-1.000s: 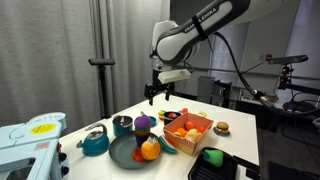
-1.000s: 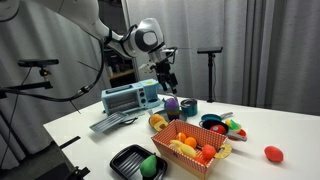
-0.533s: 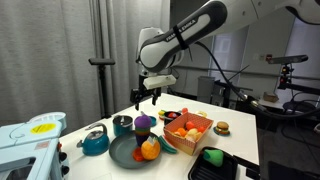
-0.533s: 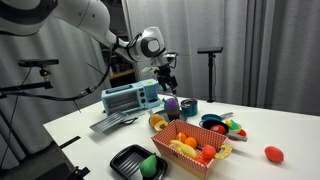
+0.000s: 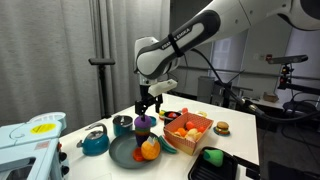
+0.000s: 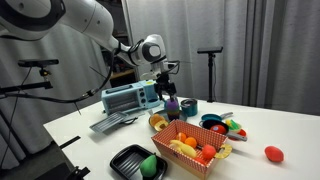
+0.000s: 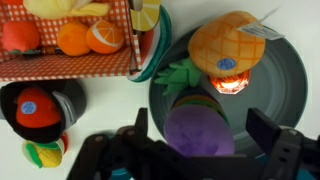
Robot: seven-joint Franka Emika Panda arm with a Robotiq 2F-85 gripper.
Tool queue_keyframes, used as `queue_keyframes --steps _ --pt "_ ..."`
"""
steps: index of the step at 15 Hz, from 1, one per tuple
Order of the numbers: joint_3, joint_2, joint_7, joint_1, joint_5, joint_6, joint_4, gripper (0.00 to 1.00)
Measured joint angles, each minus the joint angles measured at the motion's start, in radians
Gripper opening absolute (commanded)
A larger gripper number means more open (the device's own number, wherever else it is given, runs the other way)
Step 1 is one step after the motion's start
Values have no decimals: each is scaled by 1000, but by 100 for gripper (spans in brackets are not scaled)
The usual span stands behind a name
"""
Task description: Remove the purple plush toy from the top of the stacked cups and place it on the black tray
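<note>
The purple plush toy (image 5: 144, 121) sits on top of the stacked cups (image 5: 144, 133), which stand on a dark green plate; both also show in an exterior view (image 6: 172, 102). In the wrist view the toy (image 7: 198, 135) fills the lower middle, with green and orange cup rims (image 7: 190, 100) showing just beyond it. My gripper (image 5: 148, 104) (image 6: 166, 92) hangs just above the toy. It is open and empty, and its fingers (image 7: 202, 128) straddle the toy with gaps on both sides. The black tray (image 5: 228, 168) (image 6: 124, 156) lies at the table's front and holds a bright green toy.
The dark green plate (image 7: 290, 70) also carries an orange pineapple toy (image 7: 228, 45). An orange basket (image 5: 188, 130) of toy fruit stands beside it. A teal mug (image 5: 122, 125) and a teal kettle (image 5: 95, 142) stand close to the cups. A toaster oven (image 6: 130, 97) is behind.
My gripper has moved a little sideways and down from higher over the cups to just above the purple toy. It stays open. Nothing on the table has moved.
</note>
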Motion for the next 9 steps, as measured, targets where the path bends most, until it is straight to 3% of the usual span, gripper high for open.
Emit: queue_keyframes --steps 9 --pt "-9 22 12 6 -15 99 -3 100"
